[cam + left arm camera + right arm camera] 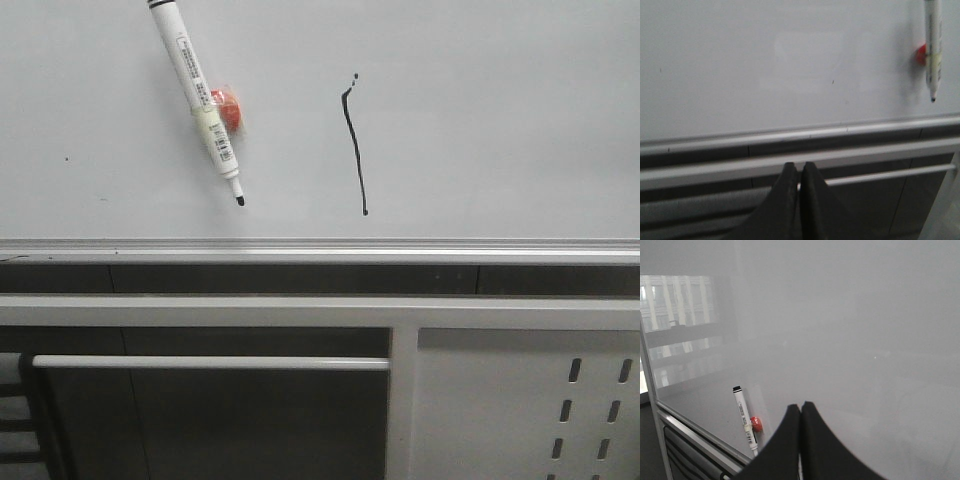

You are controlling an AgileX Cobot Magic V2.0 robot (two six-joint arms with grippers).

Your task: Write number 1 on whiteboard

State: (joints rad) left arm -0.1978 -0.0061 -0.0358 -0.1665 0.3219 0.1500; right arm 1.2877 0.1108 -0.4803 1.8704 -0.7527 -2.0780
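Note:
The whiteboard (500, 120) fills the upper part of the front view, with its silver bottom edge below. On it stands the number 1 (354, 150), a thin wavy black stroke with a hooked flick and a dot at its top. Left of it a white marker (200, 105) sticks to the board by a red magnet (228, 108), uncapped tip pointing down. Neither arm shows in the front view. My left gripper (799, 166) is shut and empty, in front of the rails below the board; the marker (933, 50) lies off to one side. My right gripper (801, 406) is shut and empty, facing the board near the marker (745, 420). The stroke is hidden in both wrist views.
Below the board run grey horizontal rails (200, 311) and a thin bar (200, 363). A white perforated metal panel (530, 400) sits at the lower right. Window reflections show on the whiteboard (680, 315) in the right wrist view.

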